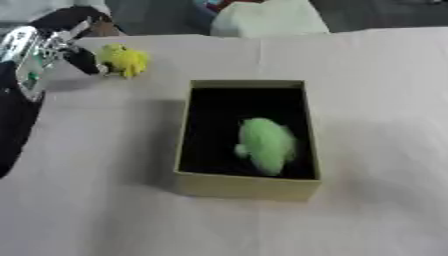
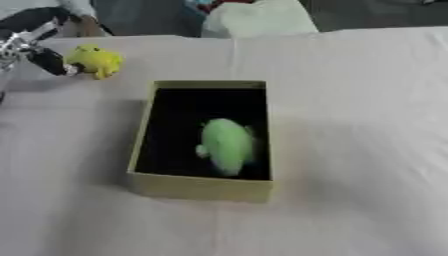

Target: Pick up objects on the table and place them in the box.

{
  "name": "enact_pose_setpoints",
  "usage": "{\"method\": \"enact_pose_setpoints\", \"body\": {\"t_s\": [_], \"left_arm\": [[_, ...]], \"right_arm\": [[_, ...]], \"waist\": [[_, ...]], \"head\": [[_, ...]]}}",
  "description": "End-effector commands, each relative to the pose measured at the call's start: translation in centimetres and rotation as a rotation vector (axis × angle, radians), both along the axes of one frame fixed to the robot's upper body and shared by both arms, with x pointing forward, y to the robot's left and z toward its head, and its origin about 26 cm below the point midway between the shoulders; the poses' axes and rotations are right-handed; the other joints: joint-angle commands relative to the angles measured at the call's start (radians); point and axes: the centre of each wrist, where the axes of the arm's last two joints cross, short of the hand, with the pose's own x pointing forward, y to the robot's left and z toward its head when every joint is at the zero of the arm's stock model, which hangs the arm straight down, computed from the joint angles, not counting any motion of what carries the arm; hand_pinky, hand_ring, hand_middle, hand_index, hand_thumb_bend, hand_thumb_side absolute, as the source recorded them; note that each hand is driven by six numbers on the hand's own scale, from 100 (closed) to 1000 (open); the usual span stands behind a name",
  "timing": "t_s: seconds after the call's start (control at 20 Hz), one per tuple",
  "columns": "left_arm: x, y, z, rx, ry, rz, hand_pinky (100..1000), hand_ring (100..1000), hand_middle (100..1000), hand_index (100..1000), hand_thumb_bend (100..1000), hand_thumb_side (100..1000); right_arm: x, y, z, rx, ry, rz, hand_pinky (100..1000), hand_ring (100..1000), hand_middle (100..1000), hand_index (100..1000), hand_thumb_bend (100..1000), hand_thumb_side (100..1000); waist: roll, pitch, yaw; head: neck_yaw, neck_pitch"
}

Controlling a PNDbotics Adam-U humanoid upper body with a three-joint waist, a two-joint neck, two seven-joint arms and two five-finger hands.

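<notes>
Partly cropped left robot hand (image 1: 83, 60), touching yellow toy (image 1: 125, 60)

White-clothed table (image 1: 376, 100) bears an open box (image 1: 248, 187) (tan-walled) and, far-left, a yellow toy (image 1: 125, 60).

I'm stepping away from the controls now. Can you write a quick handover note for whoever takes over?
Left hand: at the table's far left, fingers touching the yellow toy.
Right hand: out of view.
Box: open, mid-table.
Done: the green toy lies inside the box.
Left: carry the yellow toy over and drop it in the box.
</notes>
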Motion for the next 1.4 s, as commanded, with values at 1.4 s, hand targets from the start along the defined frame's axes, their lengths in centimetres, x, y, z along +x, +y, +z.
{"method": "enact_pose_setpoints", "body": {"t_s": [1.4], "left_arm": [[-1.3,4.0,2.7,0.048,0.021,0.080,802,816,797,873,321,100]], "right_arm": [[-0.3,0.2,1.9,-0.044,-0.055,0.017,751,702,662,767,199,986]], "waist": [[0.011,0.049,-0.059]], "head": [[0.077,-0.064]]}}
